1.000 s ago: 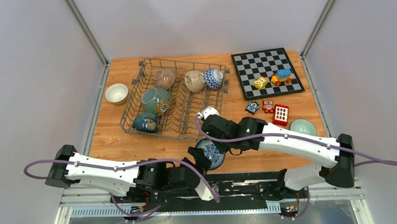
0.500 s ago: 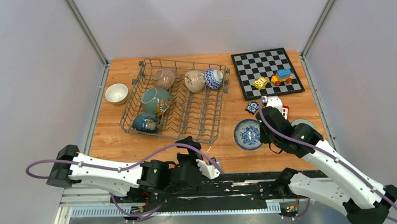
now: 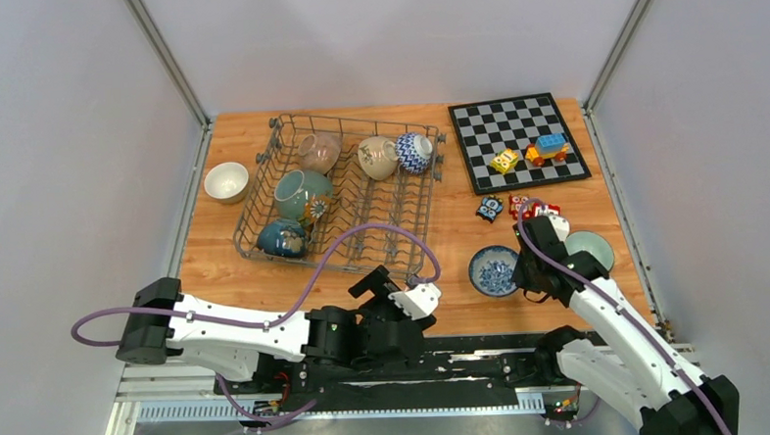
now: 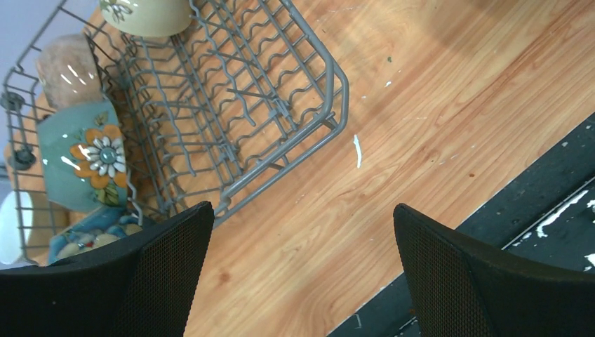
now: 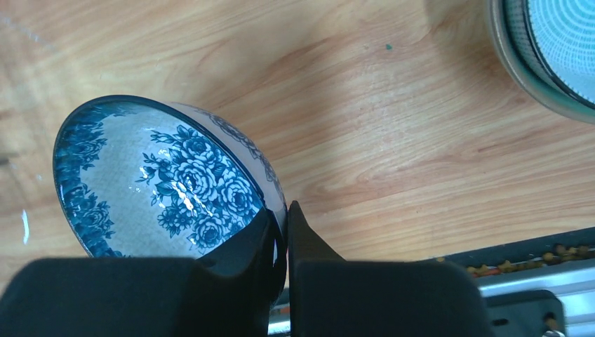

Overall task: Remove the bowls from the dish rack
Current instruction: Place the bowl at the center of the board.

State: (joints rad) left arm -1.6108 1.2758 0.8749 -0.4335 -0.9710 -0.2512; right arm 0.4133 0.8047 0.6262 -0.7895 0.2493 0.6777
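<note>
At the table's (image 3: pixel 450 229) four o'clock, the right claw (image 5: pixel 284 221) clamps a blue floral bowl (image 5: pixel 161 182) by its rim. The left claw (image 4: pixel 302 210) gapes empty; five bowls (image 3: pixel 302 192) wait in the dish rack (image 3: pixel 376 213).

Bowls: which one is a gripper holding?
The blue floral bowl, rim pinched by the right gripper; others sit in the dish rack or on the table.

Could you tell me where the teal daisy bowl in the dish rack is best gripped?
Probably by the upper part of its rim, coming straight down. The teal daisy bowl stands on edge between tines at the left side of the dish rack, so one finger can drop inside and one outside; neighbouring bowls crowd its sides. The left gripper is open.
</note>
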